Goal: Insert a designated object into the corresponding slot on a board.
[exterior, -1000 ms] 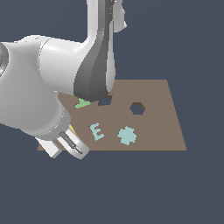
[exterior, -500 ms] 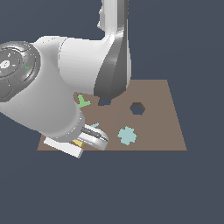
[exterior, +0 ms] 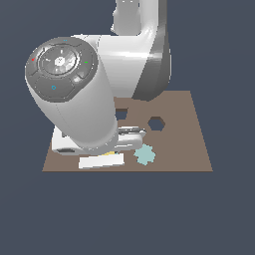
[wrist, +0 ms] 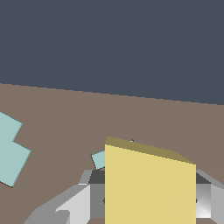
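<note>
dark blue-grey void around a brown board; gripper low over the near edge, fingers closed on the yellow diamond, which fills the wrist view between the pads. slot lies farther back on the board from the hand, beside the hexagonal hole; cog sits just beside the gripper, so carry goes back, away from the near edge

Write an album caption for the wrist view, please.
Gripper around a flat yellow diamond block just above the brown board.
</note>
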